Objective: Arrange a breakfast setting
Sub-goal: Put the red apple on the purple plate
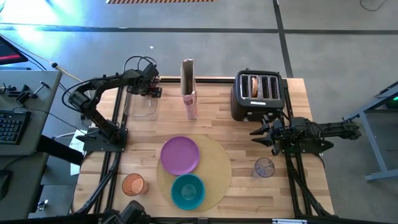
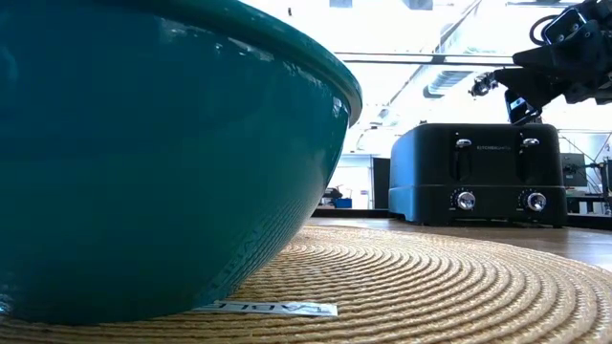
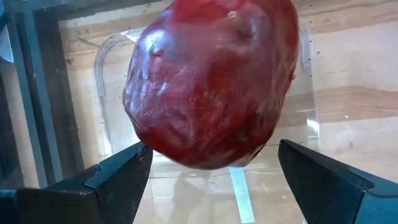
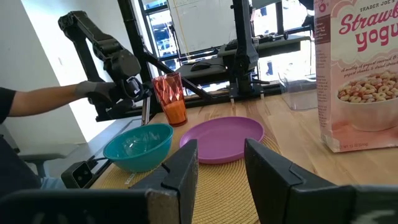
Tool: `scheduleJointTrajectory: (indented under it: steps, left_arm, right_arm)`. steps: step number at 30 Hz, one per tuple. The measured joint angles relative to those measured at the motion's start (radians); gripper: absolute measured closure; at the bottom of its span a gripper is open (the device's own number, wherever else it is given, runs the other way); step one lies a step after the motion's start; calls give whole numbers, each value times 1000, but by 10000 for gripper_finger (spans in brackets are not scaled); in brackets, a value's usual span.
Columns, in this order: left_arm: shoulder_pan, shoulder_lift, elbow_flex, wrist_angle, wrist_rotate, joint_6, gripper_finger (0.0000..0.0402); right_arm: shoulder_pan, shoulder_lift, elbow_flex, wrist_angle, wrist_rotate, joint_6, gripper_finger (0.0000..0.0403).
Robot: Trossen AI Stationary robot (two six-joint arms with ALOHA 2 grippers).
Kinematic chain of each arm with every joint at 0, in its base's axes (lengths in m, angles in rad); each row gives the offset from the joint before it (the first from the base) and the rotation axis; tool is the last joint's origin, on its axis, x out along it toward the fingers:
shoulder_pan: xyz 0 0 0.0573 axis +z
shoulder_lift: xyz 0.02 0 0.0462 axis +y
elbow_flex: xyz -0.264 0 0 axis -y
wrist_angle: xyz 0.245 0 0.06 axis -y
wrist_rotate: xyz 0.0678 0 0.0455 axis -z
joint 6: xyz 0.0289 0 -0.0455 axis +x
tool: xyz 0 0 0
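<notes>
A red fruit point(image 3: 208, 87) fills the left wrist view, between the fingers of my left gripper point(image 1: 147, 87) at the table's far left. It is over a clear container point(image 1: 142, 104). A purple plate point(image 1: 180, 155) and a teal bowl point(image 1: 188, 191) rest on the round tan mat point(image 1: 217, 163). An orange cup point(image 1: 133, 185) stands near left of the mat and a clear glass point(image 1: 265, 167) stands to its right. My right gripper point(image 1: 260, 132) waits at the right, level, open and with nothing between its fingers. My left gripper has the red fruit between its two fingers, one on each side of the fruit's lower part point(image 3: 149, 146). The fingers come from above and point steeply down. The fruit sits over the clear container's floor point(image 3: 242, 193). Whether it touches the floor I cannot tell.
A black toaster point(image 1: 258, 94) with a bagel half in one slot point(image 1: 254, 86) stands at the far right. A tall cereal box point(image 1: 188, 87) stands at the far middle. At the table's near edge a person's arm point(image 4: 37, 102) reaches to another dark arm.
</notes>
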Motion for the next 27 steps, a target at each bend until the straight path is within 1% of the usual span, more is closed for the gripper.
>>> scheduleJointTrajectory:
  steps: [14, 27]
  left_arm:
    - [0, -8, 0, -8, 18, 58, 67]
    - [1, -171, 0, -14, 18, 123, 67]
  right_arm:
    - [0, 0, 0, 0, 0, 0, 288]
    - [0, 0, 0, 0, 0, 0, 288]
